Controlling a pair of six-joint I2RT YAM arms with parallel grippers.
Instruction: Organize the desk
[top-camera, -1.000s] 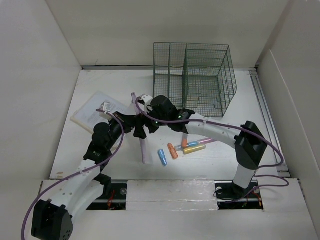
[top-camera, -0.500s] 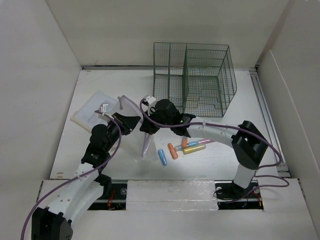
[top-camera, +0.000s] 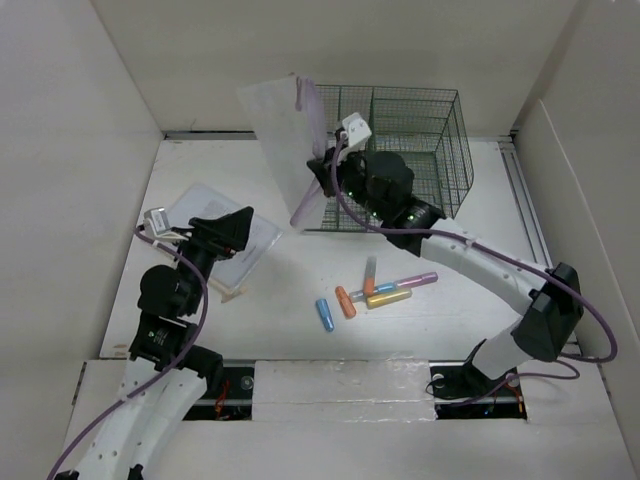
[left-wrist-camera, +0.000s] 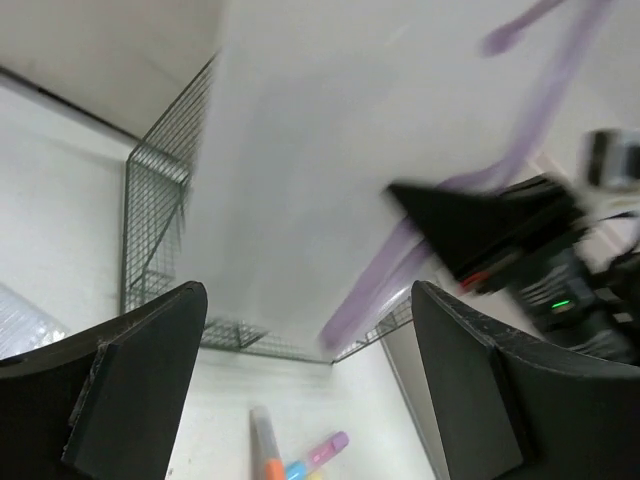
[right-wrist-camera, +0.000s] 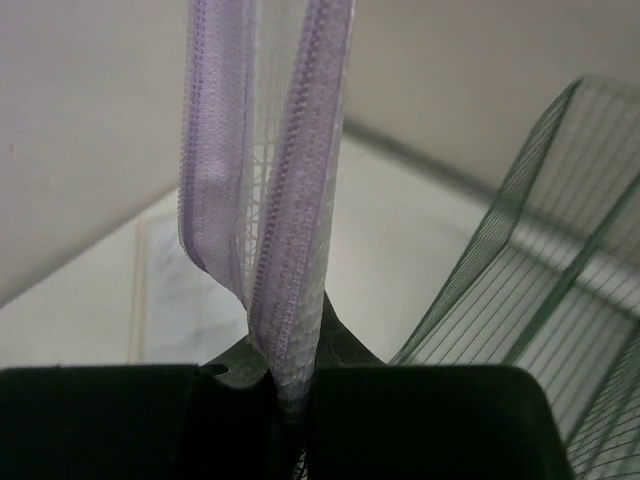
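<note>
My right gripper (top-camera: 319, 170) clamps a translucent mesh pouch with lilac zipper (top-camera: 283, 135), its long axis toward 11 o'clock above the white matte desk (top-camera: 260, 320). The dark green wire basket (top-camera: 415, 150) stands at 3 o'clock, and my left gripper (top-camera: 238, 224) gapes wide, empty.

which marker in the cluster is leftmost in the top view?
The blue marker, at the cluster's left end, beside the orange marker; the yellow marker and pink marker lie further right.
</note>
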